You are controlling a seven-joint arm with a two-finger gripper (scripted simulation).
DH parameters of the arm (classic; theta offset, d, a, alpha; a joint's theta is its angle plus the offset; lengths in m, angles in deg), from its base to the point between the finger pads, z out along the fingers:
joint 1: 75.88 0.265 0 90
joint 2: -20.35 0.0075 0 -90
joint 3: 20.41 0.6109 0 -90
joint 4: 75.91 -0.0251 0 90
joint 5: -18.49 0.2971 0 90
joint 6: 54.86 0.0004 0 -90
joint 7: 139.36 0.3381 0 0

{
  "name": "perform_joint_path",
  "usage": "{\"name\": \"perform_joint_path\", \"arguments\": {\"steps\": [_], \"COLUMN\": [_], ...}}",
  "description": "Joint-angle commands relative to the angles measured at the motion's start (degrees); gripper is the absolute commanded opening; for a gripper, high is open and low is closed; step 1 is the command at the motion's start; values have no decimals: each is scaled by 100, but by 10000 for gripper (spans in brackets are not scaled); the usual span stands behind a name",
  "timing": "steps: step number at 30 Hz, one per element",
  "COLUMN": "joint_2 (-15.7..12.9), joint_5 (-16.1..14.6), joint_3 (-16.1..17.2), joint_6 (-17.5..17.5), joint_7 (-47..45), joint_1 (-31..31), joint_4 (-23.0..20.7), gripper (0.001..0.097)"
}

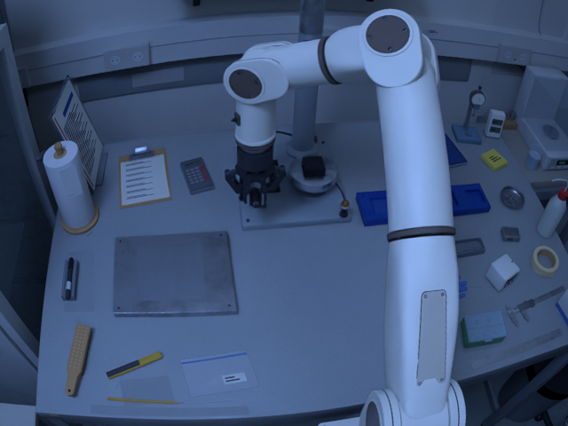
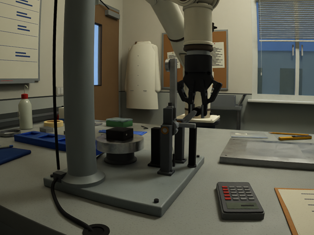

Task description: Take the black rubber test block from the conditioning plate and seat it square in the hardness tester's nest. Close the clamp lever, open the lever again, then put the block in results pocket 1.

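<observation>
The black rubber block [image 1: 313, 166] [image 2: 119, 133] sits on the tester's round steel nest [image 1: 314, 178] [image 2: 120, 143], apart from my gripper. My gripper [image 1: 257, 200] [image 2: 197, 111] hangs over the left end of the tester's base plate, with its fingers closed around the grip of the clamp lever [image 2: 189, 116], which slants up from the black clamp frame [image 2: 170, 143]. The conditioning plate [image 1: 174, 272] [image 2: 269, 149] lies flat toward the front left of the bench with nothing on it. The blue results tray [image 1: 372, 207] [image 2: 39, 139] lies to the right of the tester, partly hidden by my arm.
Behind the tester rises its grey column [image 1: 305, 114] [image 2: 79, 83], with a cable running down to the bench. A calculator [image 1: 197, 175] [image 2: 239, 200] and clipboard [image 1: 144, 179] lie left of the tester. Small tools, a tape roll [image 1: 545, 260] and a wash bottle [image 1: 552, 212] crowd the right end.
</observation>
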Motion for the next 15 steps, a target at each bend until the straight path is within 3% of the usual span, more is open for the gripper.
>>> {"name": "perform_joint_path", "arguments": {"steps": [1, 11, 15], "joint_2": [5, 5, 5], "joint_5": [0, 0, 0], "joint_3": [2, 2, 2], "joint_6": [0, 0, 0], "joint_7": [0, 0, 0], "joint_1": [0, 0, 0], "joint_4": [-2, -2, -2], "gripper": [80, 85, 165]}}
